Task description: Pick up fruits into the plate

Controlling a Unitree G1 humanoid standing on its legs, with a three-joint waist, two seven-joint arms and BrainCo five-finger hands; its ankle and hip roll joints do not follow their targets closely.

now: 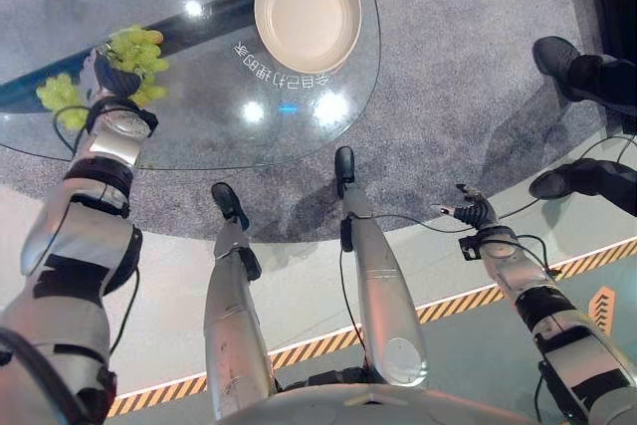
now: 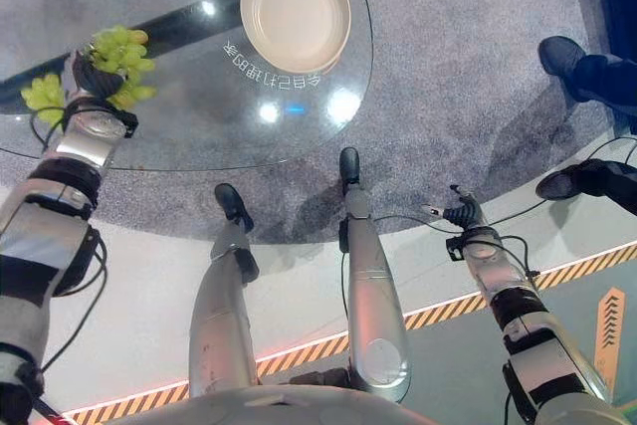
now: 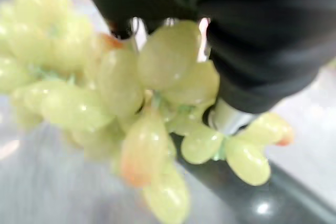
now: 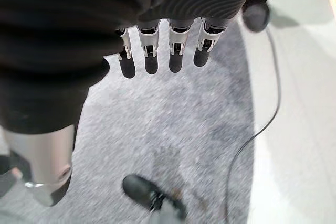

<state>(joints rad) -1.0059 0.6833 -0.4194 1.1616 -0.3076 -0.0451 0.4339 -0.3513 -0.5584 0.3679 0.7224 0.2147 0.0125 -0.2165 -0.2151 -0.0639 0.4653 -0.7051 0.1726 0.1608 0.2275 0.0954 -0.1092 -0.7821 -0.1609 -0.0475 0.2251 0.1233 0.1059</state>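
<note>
The left robot hand (image 1: 107, 75) is reaching over the left side of the round glass bench (image 1: 199, 141). It is holding a bunch of green grapes (image 1: 139, 50). In the left wrist view the grapes (image 3: 147, 114) are pressing close against the dark cover of the hand. The fingers are hiding among the grapes, so I cannot tell if they are curling around them or staying straight. Part of the same bunch is showing just beside the wrist, nearer the left edge of the bench.

The cream plate (image 1: 308, 9) is sitting on the far side of the bench, well apart from the grapes. It is holding nothing.

The right robot hand (image 2: 460, 212) is hanging low on the right, away from the bench, over the grey carpet (image 1: 448, 97). Its fingers (image 4: 150, 51) are pointing out straight and holding nothing.

A person's dark shoes (image 1: 557, 52) are showing at the far right.
</note>
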